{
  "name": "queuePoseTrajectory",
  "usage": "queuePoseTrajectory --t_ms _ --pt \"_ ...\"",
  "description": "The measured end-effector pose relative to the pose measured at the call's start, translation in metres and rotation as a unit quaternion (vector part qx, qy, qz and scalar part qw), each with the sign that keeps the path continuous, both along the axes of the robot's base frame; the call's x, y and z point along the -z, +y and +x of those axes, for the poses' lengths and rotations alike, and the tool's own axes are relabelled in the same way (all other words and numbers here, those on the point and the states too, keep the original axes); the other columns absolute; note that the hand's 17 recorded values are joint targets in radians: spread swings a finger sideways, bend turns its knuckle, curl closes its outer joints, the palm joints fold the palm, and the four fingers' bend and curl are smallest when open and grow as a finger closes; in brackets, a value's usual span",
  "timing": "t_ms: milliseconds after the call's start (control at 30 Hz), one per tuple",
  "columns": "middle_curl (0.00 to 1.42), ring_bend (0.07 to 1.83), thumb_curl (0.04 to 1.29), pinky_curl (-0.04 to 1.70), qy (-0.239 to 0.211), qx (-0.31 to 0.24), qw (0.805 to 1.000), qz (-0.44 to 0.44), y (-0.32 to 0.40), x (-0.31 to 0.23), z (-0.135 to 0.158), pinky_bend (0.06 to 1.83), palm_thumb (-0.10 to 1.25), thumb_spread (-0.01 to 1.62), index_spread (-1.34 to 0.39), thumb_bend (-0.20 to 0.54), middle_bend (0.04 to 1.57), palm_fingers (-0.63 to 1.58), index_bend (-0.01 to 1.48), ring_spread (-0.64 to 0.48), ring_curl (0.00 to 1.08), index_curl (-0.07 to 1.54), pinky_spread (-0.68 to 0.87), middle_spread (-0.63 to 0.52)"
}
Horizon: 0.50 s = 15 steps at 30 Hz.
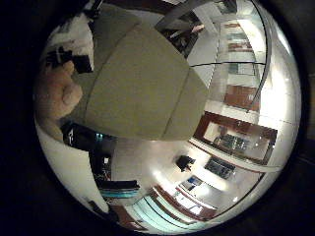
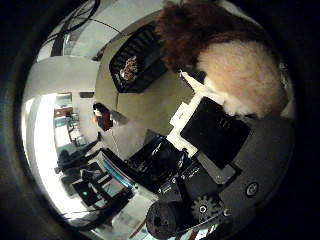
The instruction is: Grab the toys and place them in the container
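— Now, where's the toy?
— Plush toy (image 2: 235,65), upper right, clenched in my hand (image 2: 215,150); black container (image 2: 137,60) on the worktop (image 1: 142,83) upper left. I'd centre over it before releasing.

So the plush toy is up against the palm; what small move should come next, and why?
Probably carry the plush toy across toward the black container. The toy sits close against the hand, while the container lies apart on the table, with another toy seemingly already inside.

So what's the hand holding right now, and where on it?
A furry brown-and-cream plush toy is close against the hand, apparently held by its body; the exact hold cannot be told.
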<state>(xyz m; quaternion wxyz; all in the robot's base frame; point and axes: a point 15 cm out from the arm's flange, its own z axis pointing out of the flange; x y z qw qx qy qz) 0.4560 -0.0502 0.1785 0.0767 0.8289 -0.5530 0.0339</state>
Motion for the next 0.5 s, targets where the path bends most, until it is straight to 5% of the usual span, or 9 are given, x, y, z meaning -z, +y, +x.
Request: queuePoseTrajectory --t_ms 500 --pt "0.72 1.32 0.69 0.88 -0.012 -0.029 0.999 -0.005 0.038 -0.053 -0.005 1.33 1.04 0.98 -0.21 -0.015 1.35 1.11 1.16 -0.23 0.79 0.77 -0.22 -0.13"
